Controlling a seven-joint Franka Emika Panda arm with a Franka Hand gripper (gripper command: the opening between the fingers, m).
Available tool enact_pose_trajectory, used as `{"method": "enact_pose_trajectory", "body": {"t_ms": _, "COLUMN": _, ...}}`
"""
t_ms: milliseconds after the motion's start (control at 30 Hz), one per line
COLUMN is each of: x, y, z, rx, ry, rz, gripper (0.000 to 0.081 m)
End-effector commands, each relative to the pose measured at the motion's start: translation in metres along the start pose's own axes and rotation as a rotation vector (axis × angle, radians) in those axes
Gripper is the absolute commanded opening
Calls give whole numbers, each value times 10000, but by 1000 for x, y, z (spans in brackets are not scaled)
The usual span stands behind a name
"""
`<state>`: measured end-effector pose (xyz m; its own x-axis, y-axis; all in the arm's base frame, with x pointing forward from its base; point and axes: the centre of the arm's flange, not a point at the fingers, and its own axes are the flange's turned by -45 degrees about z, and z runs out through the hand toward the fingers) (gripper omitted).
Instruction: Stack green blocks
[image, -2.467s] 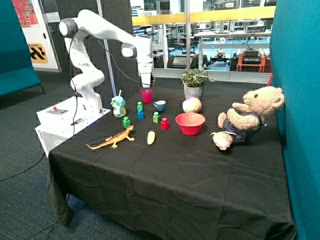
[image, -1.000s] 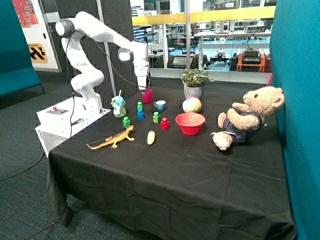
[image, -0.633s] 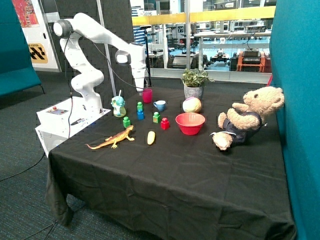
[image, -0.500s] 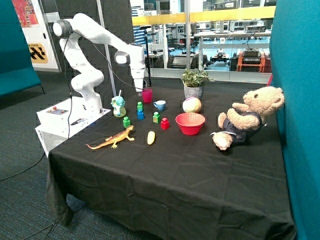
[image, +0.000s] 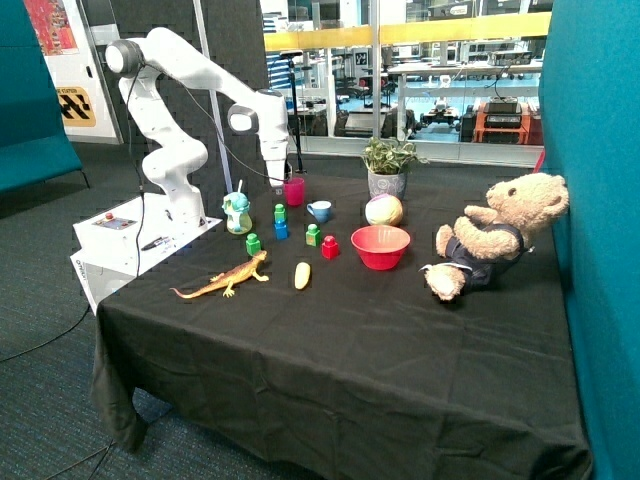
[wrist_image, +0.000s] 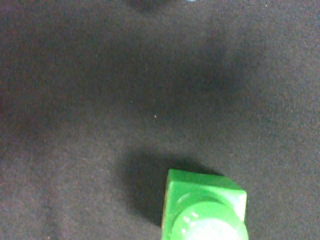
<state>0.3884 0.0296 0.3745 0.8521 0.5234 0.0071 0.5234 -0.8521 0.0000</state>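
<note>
Stacking is judged barely begun. Three small bright-green plastic blocks with studs are seen on the black-clothed tabletop (image: 400, 330): one green block (image: 280, 212) stands on the cloth just behind a same-sized blue block (image: 282, 230), a second green block (image: 253, 244) stands alone nearer the front, just beyond an orange toy lizard (image: 225, 279), and a third green block with a yellowish base (image: 314, 235) stands just beside a red block (image: 330, 247). No green block is seen resting on another green one, so the whole stack is taken as still to be built.

The white arm's hand (image: 276, 180) is held low at the far side, just left of a pink cup (image: 294, 191) and behind the block just beyond the blue one. Whether the hand is spread or pressed together cannot be told; nothing is seen held in it.

In the wrist view, a green block (wrist_image: 205, 207) is seen from above on the cloth, which suggests a first pick is being lined up.
</note>
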Motion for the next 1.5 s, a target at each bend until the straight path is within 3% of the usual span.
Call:
{"method": "enact_pose_trajectory", "body": {"t_ms": 0, "x": 8, "y": 2, "z": 7, "rx": 0, "ry": -71, "rz": 99, "gripper": 808}}
{"method": "enact_pose_trajectory", "body": {"t_ms": 800, "x": -22, "y": -18, "z": 29, "rx": 1, "ry": -71, "rz": -285, "gripper": 808}}
{"method": "enact_pose_trajectory", "body": {"t_ms": 1467, "x": -20, "y": -22, "z": 43, "rx": 1, "ry": -71, "rz": -234, "gripper": 641}}
